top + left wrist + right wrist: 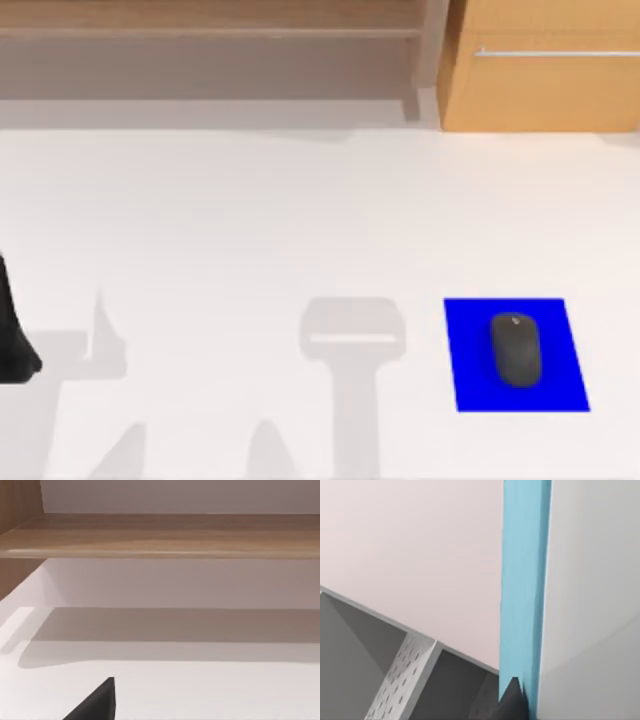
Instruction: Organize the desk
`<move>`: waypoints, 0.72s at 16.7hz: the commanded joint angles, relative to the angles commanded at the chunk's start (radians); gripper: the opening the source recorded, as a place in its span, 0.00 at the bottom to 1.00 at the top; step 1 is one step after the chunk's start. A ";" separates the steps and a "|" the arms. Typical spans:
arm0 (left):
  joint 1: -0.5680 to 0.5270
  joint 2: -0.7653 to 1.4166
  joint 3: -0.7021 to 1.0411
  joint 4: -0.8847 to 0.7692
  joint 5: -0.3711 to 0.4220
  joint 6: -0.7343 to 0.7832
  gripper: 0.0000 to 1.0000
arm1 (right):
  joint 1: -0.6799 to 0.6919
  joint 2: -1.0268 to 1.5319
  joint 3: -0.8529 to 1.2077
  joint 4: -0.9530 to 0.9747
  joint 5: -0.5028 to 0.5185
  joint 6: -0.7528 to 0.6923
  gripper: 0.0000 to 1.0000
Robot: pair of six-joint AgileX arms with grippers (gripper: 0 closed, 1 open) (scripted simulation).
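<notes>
Top view: the counter [250, 220] is a wide, plain white top that carries everything in sight. Along its far edge stands a light-wood shelf [210, 30], running from the far-left corner to past the middle. Beside it, at the far-right corner, sits a light-wood drawer unit [545, 65] with a thin pale handle bar [555, 52] across its front.

Near the front-right corner lies a blue mat [470, 360], flat on the counter, its edges roughly square to the counter's edges. A dark grey mouse [516, 349] rests on the mat, about centred, its long axis running front to back. The mat is well apart from the drawer unit.

Left arm: a black part of it [12, 335] shows at the counter's left edge, toward the front. The left wrist view has a dark wedge of the left tool [97, 702] at its border, over bare white counter [210, 690], with the underside and front lip of the shelf [165, 537] ahead of it and a wooden side panel [17, 502] at one side. Cannot tell whether this tool is open or closed.

Right arm: grey shadows lie on the counter near the front edge, about the middle. The right wrist view has a dark jagged tip of the right tool [512, 702] against a light blue upright strip [525, 580], pale surfaces on both sides, and a grey perforated panel [400, 680] nearby. Cannot tell its state either.
</notes>
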 joint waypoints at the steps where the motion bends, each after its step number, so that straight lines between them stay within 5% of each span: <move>1: 0.000 0.000 0.000 0.000 0.000 0.000 1.00 | 0.019 0.018 0.007 -0.018 -0.013 0.028 0.00; 12: 0.000 0.000 0.000 0.000 0.000 0.000 1.00 | 0.243 0.173 0.184 -0.175 -0.136 0.320 0.00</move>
